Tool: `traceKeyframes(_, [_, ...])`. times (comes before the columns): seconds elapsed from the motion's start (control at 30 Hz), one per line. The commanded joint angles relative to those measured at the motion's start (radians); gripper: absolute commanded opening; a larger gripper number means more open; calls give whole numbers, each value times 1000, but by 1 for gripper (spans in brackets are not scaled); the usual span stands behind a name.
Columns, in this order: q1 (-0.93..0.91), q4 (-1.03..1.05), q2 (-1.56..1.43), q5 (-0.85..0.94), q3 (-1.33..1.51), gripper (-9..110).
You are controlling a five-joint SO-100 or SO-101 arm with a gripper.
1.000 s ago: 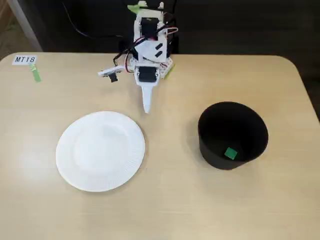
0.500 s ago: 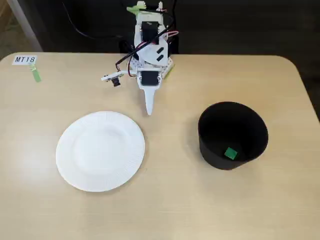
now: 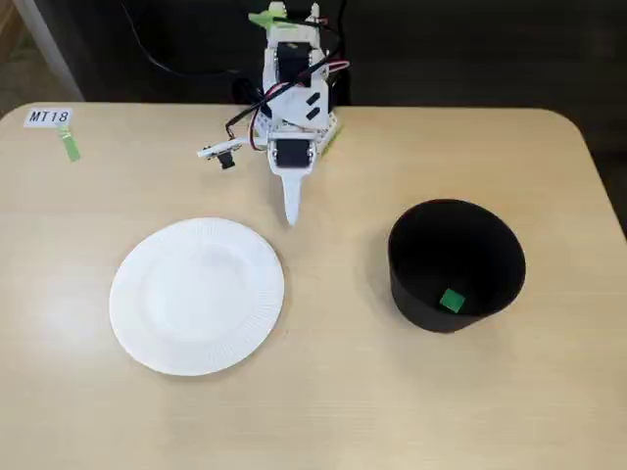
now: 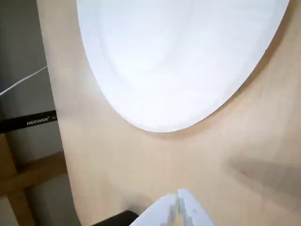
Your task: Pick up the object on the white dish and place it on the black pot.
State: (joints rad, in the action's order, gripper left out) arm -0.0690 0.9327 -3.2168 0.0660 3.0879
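White label (image 3: 48, 117) reading "MT18" on the table (image 3: 323, 411), far left of the gripper (image 3: 289, 215), "NEEWER" on a black bar (image 4: 28, 121), left of the fingers

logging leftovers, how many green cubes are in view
1. The green cube lies inside the black pot; the white plate is bare. None is seen elsewhere.

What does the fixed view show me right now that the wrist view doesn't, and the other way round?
Only the fixed view shows the black pot with the green block lying inside it, the whole arm, and the MT18 label with the green tape strip below it. Only the wrist view shows a white cable and a black strap beyond the table's edge. Both show the white paper plate, empty, the tabletop and the claw, shut and holding nothing.
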Motion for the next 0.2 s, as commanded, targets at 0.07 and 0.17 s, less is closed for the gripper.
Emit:
traceKeyframes(0.07, [6, -14, -112, 8, 20, 0])
traceKeyframes(0.17, [6, -14, -112, 8, 20, 0])
